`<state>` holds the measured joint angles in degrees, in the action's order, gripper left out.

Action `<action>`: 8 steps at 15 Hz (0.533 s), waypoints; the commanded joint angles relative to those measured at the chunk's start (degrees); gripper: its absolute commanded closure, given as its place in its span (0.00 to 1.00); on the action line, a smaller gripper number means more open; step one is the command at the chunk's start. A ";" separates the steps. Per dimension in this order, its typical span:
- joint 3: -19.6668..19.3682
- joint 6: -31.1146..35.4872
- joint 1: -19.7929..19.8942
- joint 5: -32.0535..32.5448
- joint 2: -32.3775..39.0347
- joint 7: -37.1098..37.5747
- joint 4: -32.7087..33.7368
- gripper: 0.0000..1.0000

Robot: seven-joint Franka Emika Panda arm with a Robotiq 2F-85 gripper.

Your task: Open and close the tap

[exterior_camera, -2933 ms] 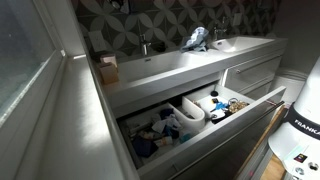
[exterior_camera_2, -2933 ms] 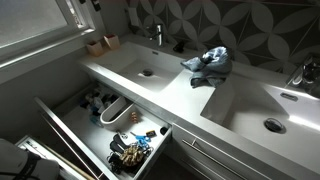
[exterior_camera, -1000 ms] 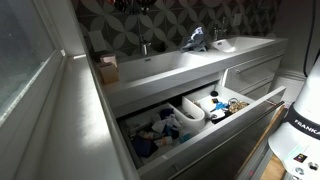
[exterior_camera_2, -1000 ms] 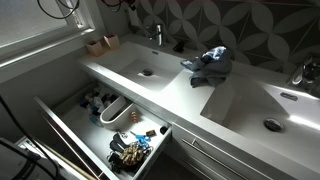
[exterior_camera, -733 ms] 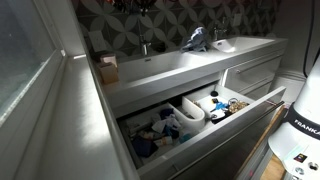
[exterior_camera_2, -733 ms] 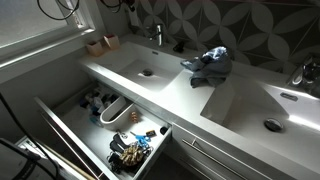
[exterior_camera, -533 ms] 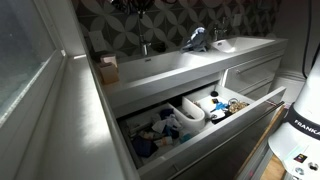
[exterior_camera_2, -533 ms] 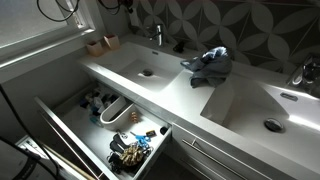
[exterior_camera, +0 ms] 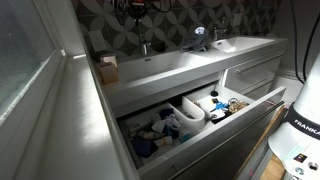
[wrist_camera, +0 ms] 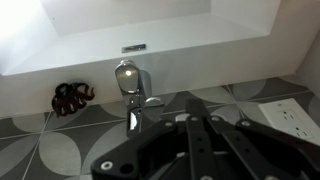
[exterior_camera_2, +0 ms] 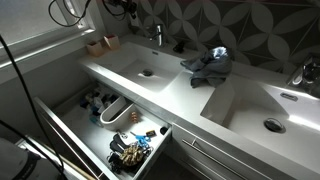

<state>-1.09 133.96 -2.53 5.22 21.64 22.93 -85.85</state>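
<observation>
hanging above the back of the counter, the gripper (wrist_camera: 193,124) fills the lower edge of the wrist view as a matte black frame of bars and links. its fingers run together toward the middle and are closed. just beyond it, apart from it, stands the tap (wrist_camera: 130,92), a slim stem of polished grey metal with a rounded top and a short spout. it sits at the back edge of the long white basin (wrist_camera: 150,25), which is smooth and pale. near the tap a dark claw hair clip lies where the basin meets grey tile (wrist_camera: 40,150) patterned with petal shapes, and a white socket (wrist_camera: 285,115) sits further off.

in an exterior view the open drawer (exterior_camera_2: 62,130) lies nearest, crowded with small things around a white oval tub (exterior_camera_2: 116,110). behind it, a crumpled blue-white cloth (exterior_camera_2: 210,62) rests on the flat between the two bowls. the tap stands upright at the wall behind a round drain (exterior_camera_2: 147,72). at the top edge a dark part of the arm (exterior_camera_2: 120,6), with looped cables, reaches in well above it.
</observation>
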 commanded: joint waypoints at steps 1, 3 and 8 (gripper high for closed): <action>-1.66 -0.45 -1.08 0.49 4.16 0.65 5.39 1.00; -1.62 -0.35 -0.89 -0.15 5.59 -0.14 6.90 1.00; -2.28 -0.34 -1.09 -0.04 9.20 0.43 10.73 1.00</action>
<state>-1.94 133.98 -2.56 5.21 27.80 22.88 -79.26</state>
